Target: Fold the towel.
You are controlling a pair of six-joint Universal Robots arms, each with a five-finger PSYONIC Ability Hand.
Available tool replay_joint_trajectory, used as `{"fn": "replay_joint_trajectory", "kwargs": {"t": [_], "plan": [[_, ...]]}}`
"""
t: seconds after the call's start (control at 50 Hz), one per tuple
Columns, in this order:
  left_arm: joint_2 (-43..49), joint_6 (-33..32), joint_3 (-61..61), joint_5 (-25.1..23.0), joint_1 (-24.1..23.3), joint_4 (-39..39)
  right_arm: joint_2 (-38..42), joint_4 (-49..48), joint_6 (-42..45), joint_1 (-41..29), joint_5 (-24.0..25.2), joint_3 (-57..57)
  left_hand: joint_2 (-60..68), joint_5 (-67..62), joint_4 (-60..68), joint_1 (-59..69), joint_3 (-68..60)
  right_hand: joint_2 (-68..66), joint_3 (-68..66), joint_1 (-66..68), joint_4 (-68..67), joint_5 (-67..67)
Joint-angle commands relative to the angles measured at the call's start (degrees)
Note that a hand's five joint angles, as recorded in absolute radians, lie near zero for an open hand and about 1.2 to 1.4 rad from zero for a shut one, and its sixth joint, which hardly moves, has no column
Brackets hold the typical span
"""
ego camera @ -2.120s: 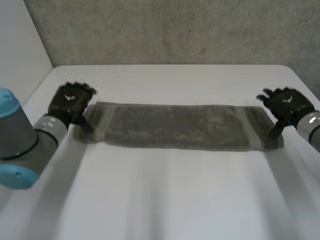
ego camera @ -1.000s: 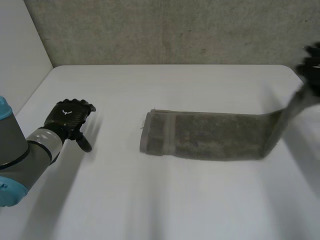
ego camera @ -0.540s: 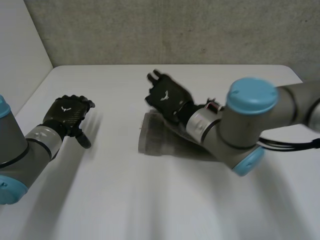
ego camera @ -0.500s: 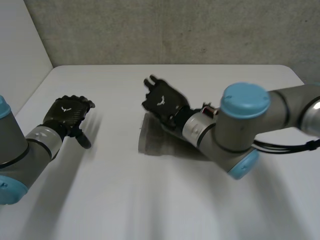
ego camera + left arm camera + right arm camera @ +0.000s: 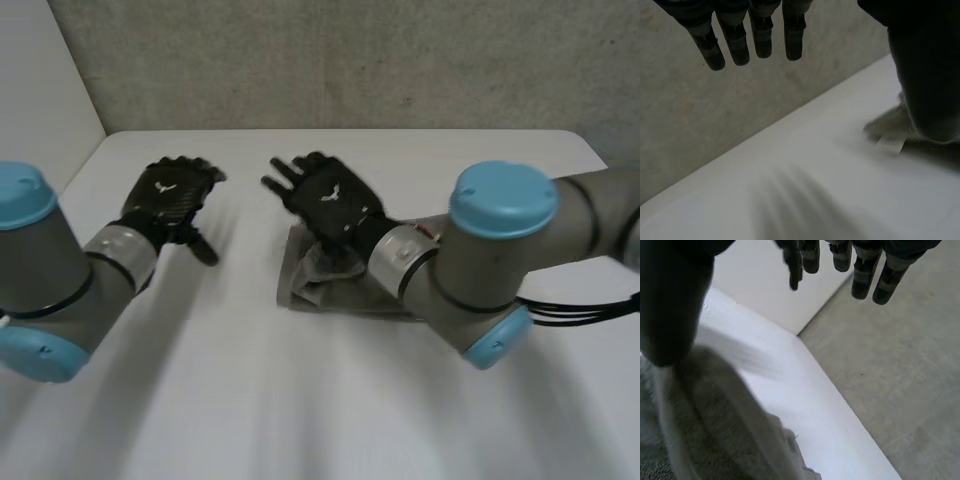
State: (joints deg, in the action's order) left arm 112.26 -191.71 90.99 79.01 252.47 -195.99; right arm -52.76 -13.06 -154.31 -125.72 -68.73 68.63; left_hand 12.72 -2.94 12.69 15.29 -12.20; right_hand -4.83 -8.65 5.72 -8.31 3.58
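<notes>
Head view: what's on the counter (image 5: 300, 400)?
One towel (image 5: 308, 290), doubled, with the right robot hand (image 5: 325, 195) above its end, fingers straight, gripping nothing.
And the left robot hand (image 5: 170, 195)?
Beside the towel, apart from it, fingers spread, empty. Two hands.
Risk?
The right arm crosses over the towel; brushing it could drag the top layer askew.

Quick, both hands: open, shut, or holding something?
Left hand: open, holding nothing.
Right hand: open, fingers straight above the towel, not gripping it.
</notes>
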Motion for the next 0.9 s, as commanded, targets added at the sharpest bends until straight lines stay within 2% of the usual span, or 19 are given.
{"fn": "replay_joint_trajectory", "kwargs": {"t": [0.02, 0.04, 0.08, 0.1, 0.12, 0.16, 0.28, 0.42, 0.48, 0.52, 0.54, 0.56, 0.58, 0.6, 0.62, 0.66, 0.72, 0.76, 0.9], "plan": [[3.31, 9.06, -6.16, 0.0, -7.94, 2.44, -7.79, 5.31, -8.11, 9.06, 0.0, 8.08, -3.52, 2.94, -2.69, -6.09, 2.2, 4.83, -1.35, -5.72, -1.69, -3.58], [4.54, 10.47, -7.31, 0.0, -9.78, 3.15, -8.32, 6.72, -8.03, 10.91, 0.09, 9.75, -3.52, 2.94, -2.69, -6.09, 2.2, 4.83, -1.35, -5.72, -1.69, -3.58], [4.55, 10.48, -7.32, 0.0, -9.8, 3.16, -8.5, 7.95, -7.85, 12.32, -0.09, 11.16, -3.52, 2.94, -2.69, -6.09, 2.2, 4.83, -1.35, -5.72, -1.69, -3.58], [5.94, 11.88, -8.62, 0.0, -11.8, 3.85, -8.85, 9.01, -7.76, 13.9, 0.0, 12.91, -3.52, 2.94, -2.69, -6.09, 2.2, 4.83, -1.35, -5.72, -1.69, -3.58], [5.96, 11.89, -8.64, 0.0, -11.82, 3.86, -8.85, 9.02, -7.76, 13.92, 0.0, 12.93, -3.52, 2.94, -2.69, -6.09, 2.2, 4.83, -1.35, -5.72, -1.69, -3.58], [9.63, 14.43, -11.17, 0.09, -15.67, 4.04, -9.73, 9.9, -7.76, 17.24, 0.09, 15.99, -3.52, 2.94, -2.69, -6.09, 2.2, 4.83, -1.35, -5.72, -1.69, -3.58], [13.15, 16.98, -12.67, 0.44, -18.05, 4.04, -10.0, 9.73, -7.59, 21.38, 0.17, 21.62, -3.52, 2.94, -2.69, -6.09, 2.2, 4.83, -1.35, -5.72, -1.69, -3.58], [17.29, 16.81, -13.82, 6.49, -19.99, 1.41, -9.21, 6.92, -5.84, 22.53, 0.18, 25.93, -3.52, 2.94, -2.69, -6.09, 2.2, 2.5, -1.35, -3.39, -1.69, -3.58], [17.91, 16.55, -14.0, 7.82, -20.17, -0.18, -8.68, 4.64, -3.91, 22.71, 0.0, 27.51, -3.52, 2.94, -2.69, -6.09, 2.2, -6.37, -1.35, 5.49, -1.69, -2.37], [19.31, 15.06, -14.87, 10.79, -19.91, -3.42, -8.24, 3.92, -2.93, 22.71, 0.0, 28.05, -3.52, 2.94, -2.69, -6.09, 2.2, -11.98, -1.35, 11.09, -1.69, 3.23], [19.32, 15.05, -14.88, 10.81, -19.91, -3.44, -7.63, 3.84, -1.89, 22.71, -0.09, 28.13, -3.52, 2.94, -2.69, -6.09, 2.2, -19.14, -1.35, 18.25, -1.69, 10.39], [20.1, 13.57, -15.4, 12.9, -19.82, -4.65, -7.19, 3.84, -1.09, 22.71, -0.09, 28.22, -3.52, 2.94, -2.69, -6.09, 2.2, -25.04, -1.35, 24.15, -1.69, 16.29], [20.11, 13.56, -15.4, 12.92, -19.82, -4.67, -7.18, 3.84, -1.08, 22.71, -0.09, 28.22, -3.52, 2.94, -2.69, -6.09, 2.2, -25.1, -1.35, 24.21, -1.69, 16.35], [20.72, 11.56, -15.93, 15.18, -19.82, -5.36, -7.18, 3.75, -0.56, 22.8, 0.09, 28.31, -3.52, 2.94, -2.69, -6.09, 2.2, -33.26, -1.35, 32.37, -1.69, 24.51], [20.72, 11.54, -15.93, 15.2, -19.82, -5.37, -7.18, 3.75, -0.56, 22.8, 0.09, 28.31, -3.52, 2.94, -2.69, -6.09, 2.2, -33.34, -1.35, 32.45, -1.69, 24.59], [21.16, 7.95, -16.19, 17.65, -19.38, -5.89, -7.18, 3.57, -0.21, 23.58, 0.09, 28.83, -3.52, 2.94, -2.69, -6.09, 2.2, -56.11, -1.35, 55.22, -1.69, 47.36], [21.43, 6.18, -16.28, 18.8, -19.29, -7.03, -7.88, 2.87, -0.03, 24.55, 0.18, 29.88, -3.52, 2.94, -2.69, -6.09, 2.2, -69.94, -1.35, 69.06, -1.69, 61.2], [21.34, 6.0, -16.19, 19.16, -19.12, -7.82, -8.32, 2.61, -0.03, 24.73, 0.18, 30.41, -3.52, 2.94, -2.69, -6.09, 2.2, -75.11, -1.35, 74.23, -1.69, 66.37], [20.81, 6.0, -15.32, 19.51, -17.01, -8.09, -13.59, 1.9, 1.81, 26.75, 0.97, 34.45, -3.52, 2.94, -2.69, -6.09, 2.2, -75.17, -1.35, 74.28, -1.69, 66.42]]}}
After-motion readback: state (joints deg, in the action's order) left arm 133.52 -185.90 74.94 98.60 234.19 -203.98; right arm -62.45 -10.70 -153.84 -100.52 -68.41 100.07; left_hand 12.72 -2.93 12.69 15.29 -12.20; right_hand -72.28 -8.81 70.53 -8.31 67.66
